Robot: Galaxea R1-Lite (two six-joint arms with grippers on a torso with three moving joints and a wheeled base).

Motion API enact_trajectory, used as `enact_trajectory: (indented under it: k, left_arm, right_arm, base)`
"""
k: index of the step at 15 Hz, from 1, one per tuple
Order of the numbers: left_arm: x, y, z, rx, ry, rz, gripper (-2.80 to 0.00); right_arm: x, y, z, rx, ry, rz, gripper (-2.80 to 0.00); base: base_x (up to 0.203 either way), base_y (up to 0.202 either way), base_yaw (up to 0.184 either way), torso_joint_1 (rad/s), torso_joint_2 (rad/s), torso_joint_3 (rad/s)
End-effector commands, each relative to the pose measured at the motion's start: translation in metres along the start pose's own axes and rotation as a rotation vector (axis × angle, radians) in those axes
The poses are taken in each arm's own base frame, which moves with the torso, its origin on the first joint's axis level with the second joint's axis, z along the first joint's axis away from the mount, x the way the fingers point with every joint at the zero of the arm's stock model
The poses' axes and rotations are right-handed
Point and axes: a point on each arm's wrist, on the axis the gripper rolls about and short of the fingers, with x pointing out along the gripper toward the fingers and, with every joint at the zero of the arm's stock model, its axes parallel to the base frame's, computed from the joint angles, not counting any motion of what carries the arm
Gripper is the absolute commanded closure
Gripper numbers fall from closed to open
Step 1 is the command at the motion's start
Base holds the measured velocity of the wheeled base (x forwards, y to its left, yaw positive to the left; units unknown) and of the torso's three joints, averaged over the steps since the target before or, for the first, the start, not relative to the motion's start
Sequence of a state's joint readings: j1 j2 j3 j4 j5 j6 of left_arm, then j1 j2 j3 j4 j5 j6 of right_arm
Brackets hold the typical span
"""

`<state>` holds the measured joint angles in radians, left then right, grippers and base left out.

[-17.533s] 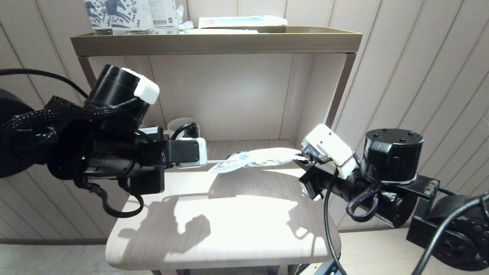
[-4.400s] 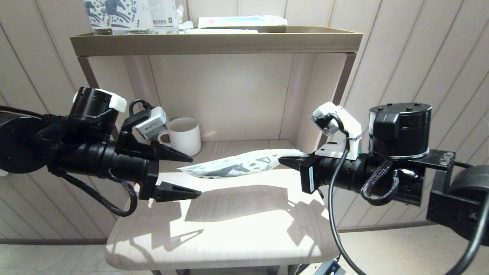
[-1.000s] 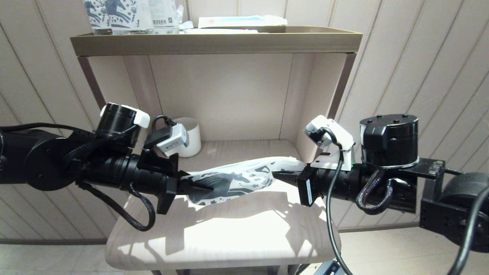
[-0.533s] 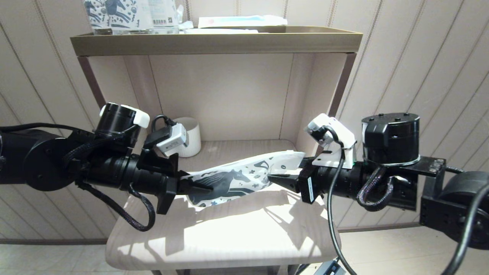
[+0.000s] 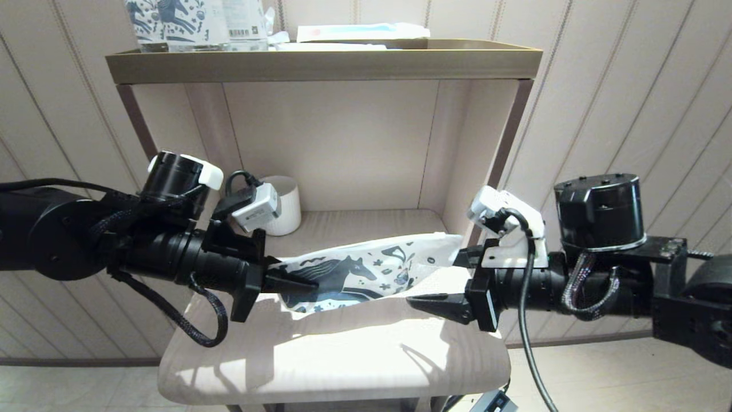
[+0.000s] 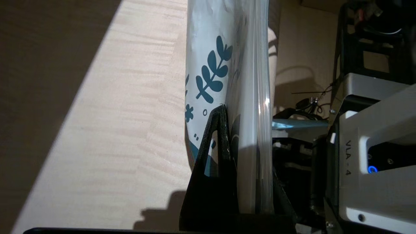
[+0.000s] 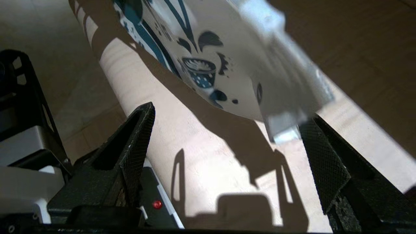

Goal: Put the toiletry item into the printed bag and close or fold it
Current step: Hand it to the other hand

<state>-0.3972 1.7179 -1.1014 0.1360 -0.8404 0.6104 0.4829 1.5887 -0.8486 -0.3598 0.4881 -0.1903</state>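
The printed bag (image 5: 366,269), white with a dark teal horse and doodles, hangs above the small table, sloping up toward the right. My left gripper (image 5: 297,283) is shut on its left end; in the left wrist view the bag (image 6: 227,65) runs edge-on between the fingers (image 6: 216,136). My right gripper (image 5: 443,277) is open at the bag's right end, and its lower finger (image 5: 434,301) sits below the bag. In the right wrist view the bag's free end (image 7: 227,65) hangs between the spread fingers (image 7: 139,130), close to one and unclamped. The toiletry item is hidden.
A white mug (image 5: 284,213) stands at the back left of the lower shelf, behind my left wrist. The top tray (image 5: 320,63) carries upright horse-printed packs (image 5: 171,23) and a blue-and-white packet (image 5: 360,31). A shelf post (image 5: 509,143) rises beside my right wrist. The table top (image 5: 343,355) lies below.
My right gripper has opened and let go of the bag's right end, then pulled back to the right. The left gripper keeps its hold in place.
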Motion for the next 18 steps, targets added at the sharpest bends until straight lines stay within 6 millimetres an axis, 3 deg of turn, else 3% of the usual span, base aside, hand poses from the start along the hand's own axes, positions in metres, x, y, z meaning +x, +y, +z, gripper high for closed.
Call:
enact_trajectory:
  k: [1, 4, 7, 14, 18]
  left_arm:
    - [-0.005, -0.001, 0.011, -0.032, -0.007, -0.068, 0.00]
    - [-0.004, 0.003, 0.013, -0.019, 0.009, -0.137, 0.00]
    - [-0.001, 0.006, 0.011, 0.002, 0.018, -0.150, 0.00]
    - [0.000, 0.006, 0.009, 0.020, 0.024, -0.156, 0.00]
    - [0.000, 0.005, 0.008, 0.034, 0.024, -0.158, 0.00]
  right_arm:
    - [-0.020, -0.019, 0.010, -0.017, 0.021, 0.009, -2.80]
    - [-0.043, -0.032, 0.035, -0.047, 0.024, 0.075, -2.80]
    - [-0.045, -0.037, 0.053, -0.089, 0.064, 0.126, -2.80]
    - [-0.008, -0.033, 0.045, -0.106, 0.130, 0.237, -2.80]
    - [-0.002, -0.033, 0.040, -0.113, 0.144, 0.250, -2.80]
  base:
    - [0.000, 0.000, 0.000, 0.000, 0.00, 0.000]
    - [0.000, 0.000, 0.000, 0.000, 0.00, 0.000]
    - [0.000, 0.000, 0.000, 0.000, 0.00, 0.000]
    - [0.000, 0.000, 0.000, 0.000, 0.00, 0.000]
    - [0.000, 0.000, 0.000, 0.000, 0.00, 0.000]
